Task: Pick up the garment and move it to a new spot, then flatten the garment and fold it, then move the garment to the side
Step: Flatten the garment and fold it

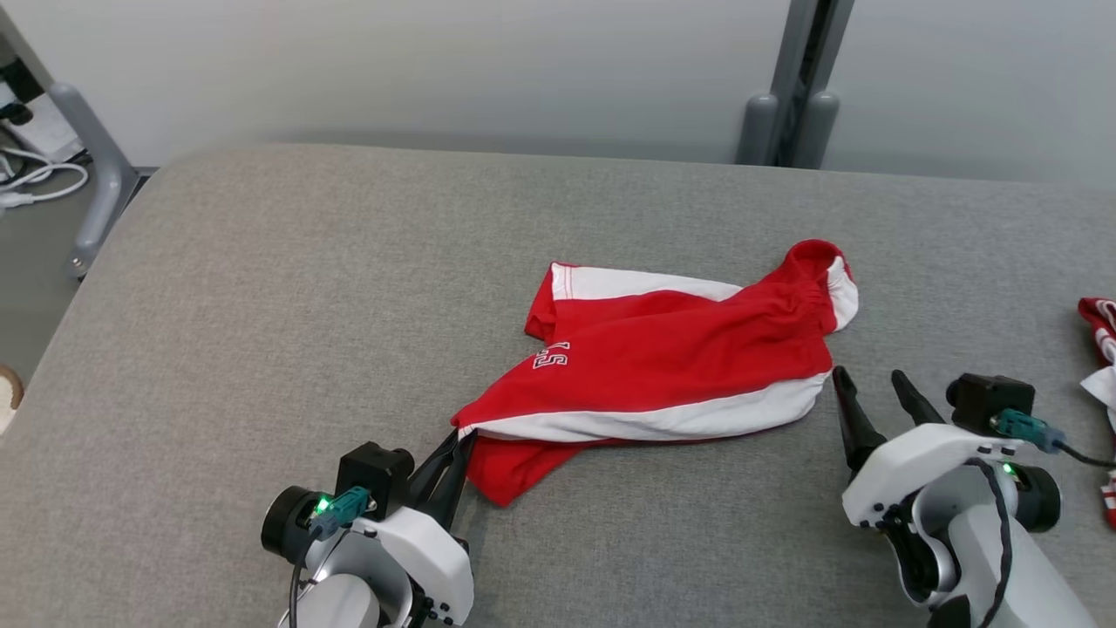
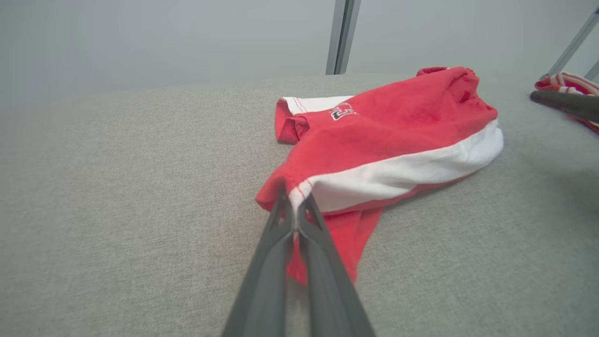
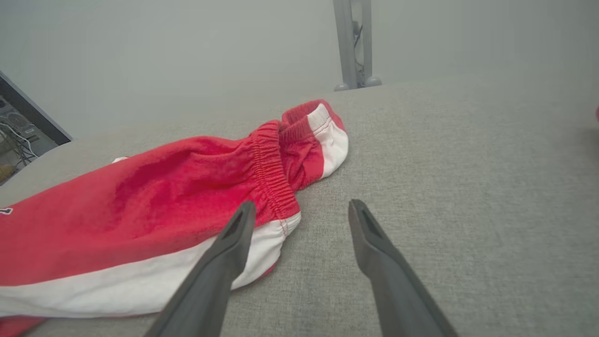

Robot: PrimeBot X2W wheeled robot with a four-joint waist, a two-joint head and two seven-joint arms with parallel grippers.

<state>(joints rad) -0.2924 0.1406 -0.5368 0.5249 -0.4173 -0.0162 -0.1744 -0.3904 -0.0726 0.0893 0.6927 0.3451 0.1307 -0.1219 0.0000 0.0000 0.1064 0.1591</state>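
I've got the grey padded table (image 1: 261, 288) with the red-and-white garment (image 1: 680, 358) crumpled mid-table, slightly right. I judge it light, soft and floppy, so it will sag; the hems and the elastic waistband (image 3: 273, 173) are the best grabs. My left gripper (image 1: 460, 439) has its jaws pressed together, pinching the near-left hem corner. My right gripper (image 1: 868, 375) is spread wide, just beside the waistband end. White outlined lettering (image 1: 551, 356) is partly folded and unreadable.

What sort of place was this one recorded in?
Probably a robot test lab, not a home: a grey padded table against a bare wall, metal posts, and loose cables at the left.
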